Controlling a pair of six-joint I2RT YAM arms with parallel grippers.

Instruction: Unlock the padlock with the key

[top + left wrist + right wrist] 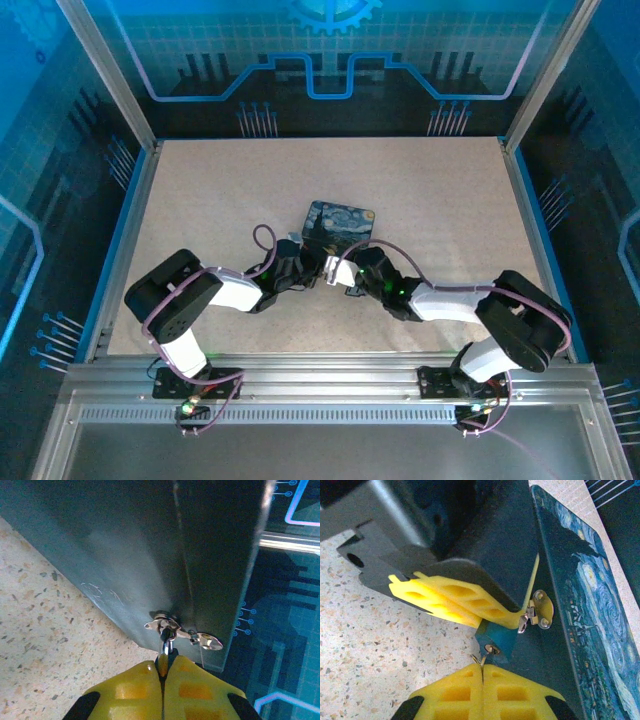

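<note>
The padlock (167, 641) hangs by its silvery shackle from the hasp (185, 634) on the side of the dark-blue starry tin (340, 222). My left gripper (164, 663) is shut on the padlock's shackle, and its yellow fingers (445, 600) also show in the right wrist view, holding the bluish padlock (502, 634) with its keyhole facing my right gripper. My right gripper (483, 666) is shut on the thin key (488, 655), whose tip sits at the keyhole. In the top view both grippers, left (308, 272) and right (348, 278), meet just in front of the tin.
The tin's painted lid (585, 605) and dark side wall (150, 555) stand close behind both grippers. Speckled tabletop (220, 200) lies open to the left, right and back. Blue rails (122, 240) and glass walls border the table.
</note>
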